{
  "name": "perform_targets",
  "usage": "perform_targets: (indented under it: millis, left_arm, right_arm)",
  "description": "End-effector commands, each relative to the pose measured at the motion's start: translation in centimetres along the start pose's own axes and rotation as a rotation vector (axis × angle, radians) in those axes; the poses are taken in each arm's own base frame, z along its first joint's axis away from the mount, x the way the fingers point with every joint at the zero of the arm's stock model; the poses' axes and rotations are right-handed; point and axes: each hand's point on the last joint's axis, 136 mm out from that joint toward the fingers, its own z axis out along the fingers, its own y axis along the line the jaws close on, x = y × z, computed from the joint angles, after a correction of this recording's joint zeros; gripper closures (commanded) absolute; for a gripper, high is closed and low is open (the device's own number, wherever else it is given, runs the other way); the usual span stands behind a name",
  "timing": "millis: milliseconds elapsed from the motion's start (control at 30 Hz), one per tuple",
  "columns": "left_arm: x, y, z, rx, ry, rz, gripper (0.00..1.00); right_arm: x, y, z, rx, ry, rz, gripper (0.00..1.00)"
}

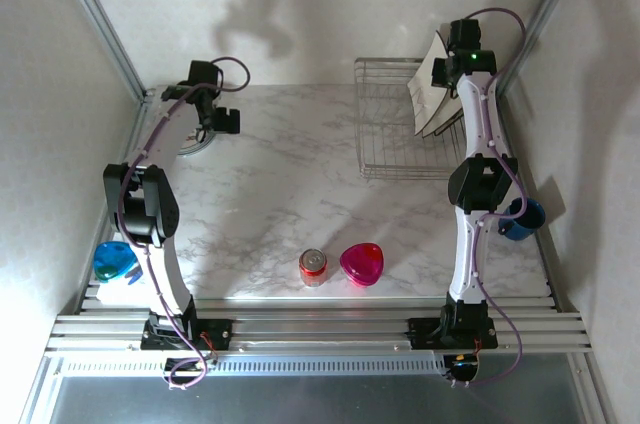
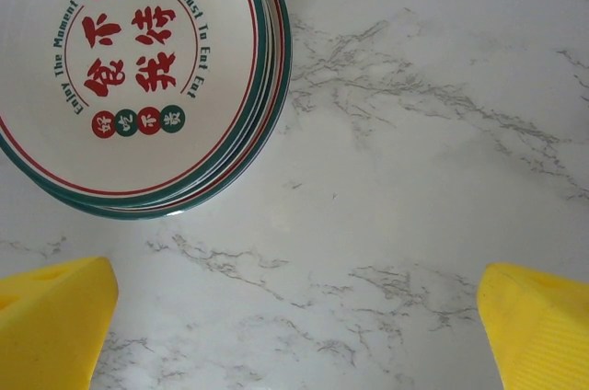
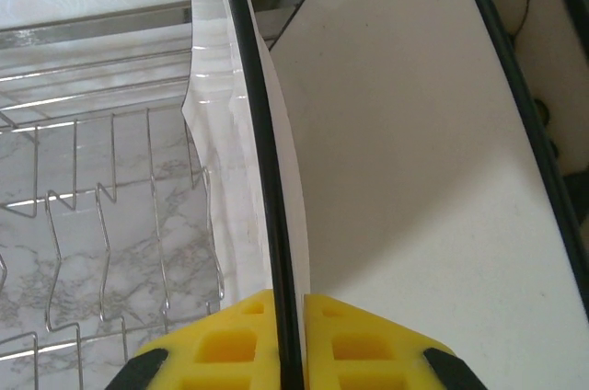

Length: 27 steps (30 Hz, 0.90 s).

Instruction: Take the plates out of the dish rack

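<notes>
**Desk** (image 1: 290,194) – white marble pattern, arms mounted at the near edge.

**Dish rack** (image 1: 400,119) – silver wire basket at the far right of the desk. Its left portion holds nothing but bare wire dividers. The square plates (image 1: 437,94) stand on edge at its right side, leaning, cream-faced with dark rims.

**Right end effector** (image 3: 290,342) – positioned over the right side of the rack. Its yellow fingers (image 3: 230,346) are clenched on the thin dark rim of one square plate, one finger on each face, with no gap visible. A neighbouring square plate stands just to the right of it. Whether the gripped plate's lower edge rests on the rack wires cannot be told.

**Left end effector** (image 2: 294,330) – at the far left of the desk, released. The two yellow fingers (image 2: 55,326) stand wide apart with bare marble between them and nothing in contact.

**Round plates** (image 2: 129,68) – stacked flat on the desk at the far left, beside the left end effector and clear of its fingers. The top plate is white with red and green characters and a green rim; further rims show beneath it.

**Other items** – a red can (image 1: 313,267) and a pink heart-shaped dish (image 1: 362,263) sit side by side near centre, apart from one another. A blue cup (image 1: 521,219) sits at the right edge by the right arm.
</notes>
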Motion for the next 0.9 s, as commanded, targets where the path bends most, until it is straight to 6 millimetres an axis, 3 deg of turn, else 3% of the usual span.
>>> perform_targets:
  millis: [0, 433, 700, 867]
  left_arm:
    - [0.3, -0.6, -0.7, 0.007, -0.002, 0.004, 0.0]
    - [0.5, -1.1, -1.5, 0.037, -0.02, 0.007, 0.0]
    - [0.8, -1.3, -1.6, 0.048, -0.022, 0.005, 0.0]
    - [0.8, -1.4, -1.7, 0.048, -0.025, 0.005, 0.0]
  right_arm:
    - [-3.6, -0.9, -5.7, 0.026, -0.131, 0.02, 1.0]
    - [-7.4, -2.6, -13.5, 0.088, -0.304, 0.039, 1.0]
    - [-8.4, -3.4, -17.6, 0.108, -0.371, 0.031, 1.0]
    - [-8.5, -3.0, -19.1, 0.081, -0.384, 0.033, 1.0]
